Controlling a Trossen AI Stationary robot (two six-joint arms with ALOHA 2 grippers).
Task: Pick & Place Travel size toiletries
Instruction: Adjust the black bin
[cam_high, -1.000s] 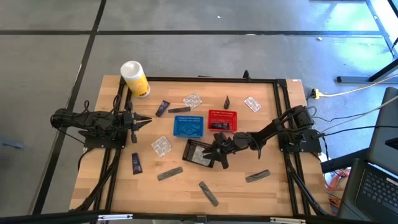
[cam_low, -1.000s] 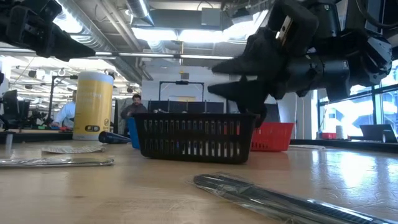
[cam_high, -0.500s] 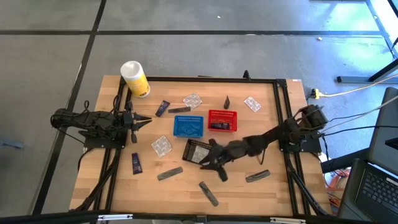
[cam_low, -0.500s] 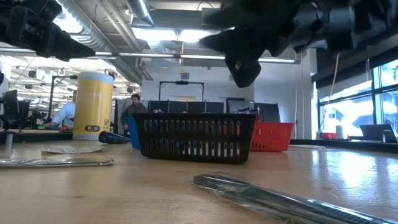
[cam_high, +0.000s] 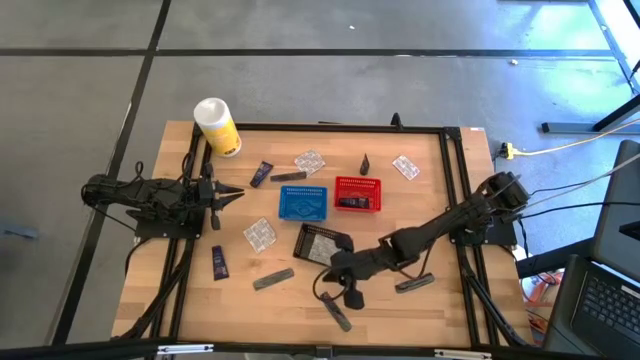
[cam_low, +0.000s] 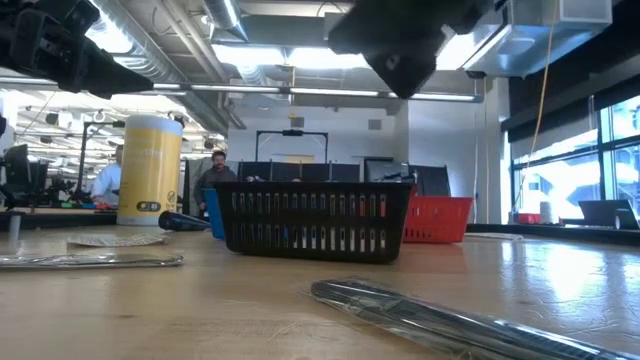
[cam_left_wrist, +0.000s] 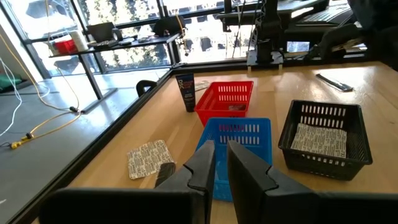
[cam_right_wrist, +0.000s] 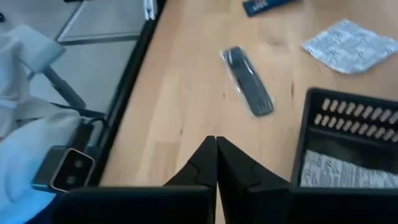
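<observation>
Where it gaped over the black basket (cam_high: 322, 243) before, right end effector (cam_high: 338, 288) now pinched empty beyond it.

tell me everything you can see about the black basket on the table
The black basket is a small rectangular mesh tray, plastic by the look of it, with slatted walls and an open top. It sits upright on the wooden table, turned at an angle, just in front of the blue basket. One whitish printed crinkly packet lies flat inside. The right gripper, shut, is in front of it, not touching. No gripper holds it.
</observation>
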